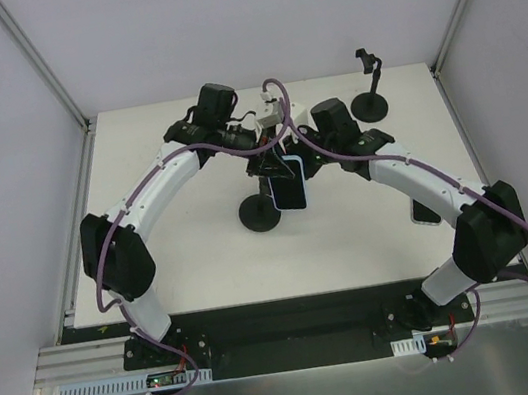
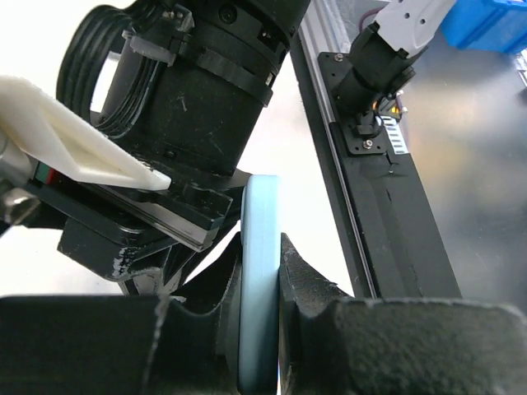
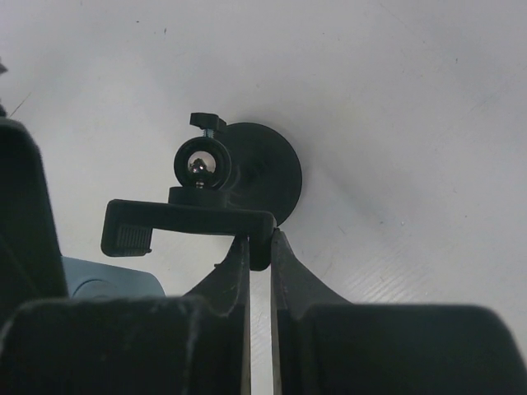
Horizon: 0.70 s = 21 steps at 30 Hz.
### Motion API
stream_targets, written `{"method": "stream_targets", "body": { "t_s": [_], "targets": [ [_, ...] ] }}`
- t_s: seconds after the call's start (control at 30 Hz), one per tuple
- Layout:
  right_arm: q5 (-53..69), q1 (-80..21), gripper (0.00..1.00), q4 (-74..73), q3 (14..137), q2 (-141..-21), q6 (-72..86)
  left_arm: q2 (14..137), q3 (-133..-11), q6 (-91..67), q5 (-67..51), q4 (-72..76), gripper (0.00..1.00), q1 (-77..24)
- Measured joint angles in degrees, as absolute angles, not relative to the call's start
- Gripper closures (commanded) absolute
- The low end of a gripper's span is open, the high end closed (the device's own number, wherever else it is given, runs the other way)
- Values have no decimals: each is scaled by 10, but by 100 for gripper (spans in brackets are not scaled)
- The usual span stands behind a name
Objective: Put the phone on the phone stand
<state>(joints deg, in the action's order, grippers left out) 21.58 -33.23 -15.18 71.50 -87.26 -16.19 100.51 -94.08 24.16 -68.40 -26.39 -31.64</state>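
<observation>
Pale-blue phone (image 2: 258, 222) clenched edge-on in left gripper (image 2: 262, 313); right gripper (image 3: 258, 263) pinches phone stand (image 3: 265, 171) at its clamp bar.

Centre of tabletop (image 1: 193, 260): my left end effector (image 2: 259, 255) grips the phone (image 2: 258, 214) edge-on, just above the phone stand (image 1: 259, 214) | my right end effector (image 3: 260, 247) pinches that stand's clamp arm (image 3: 189, 220), beside the phone | rear right: second stand (image 1: 372, 98), well apart | right side: second phone (image 1: 425, 214) lying flat, partly under my right arm.

Second black stand (image 1: 373, 88) upright, far right of white table (image 1: 184, 262); dark flat slab (image 1: 425, 215) near right edge
</observation>
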Motion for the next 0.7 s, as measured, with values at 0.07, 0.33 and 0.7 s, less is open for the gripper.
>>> {"method": "stream_targets", "body": {
  "t_s": [0.07,0.33,0.7],
  "targets": [
    [226,-331,100,-149,711,-871,-169,1012,-945,251,-696,-272,100,-314],
    [301,-330,99,-161,705,-869,-202,1011,-943,292,-707,-305,100,-318],
    [374,-302,100,-162,694,-871,-209,1001,-916,345,-655,-301,100,-335]
  ]
}}
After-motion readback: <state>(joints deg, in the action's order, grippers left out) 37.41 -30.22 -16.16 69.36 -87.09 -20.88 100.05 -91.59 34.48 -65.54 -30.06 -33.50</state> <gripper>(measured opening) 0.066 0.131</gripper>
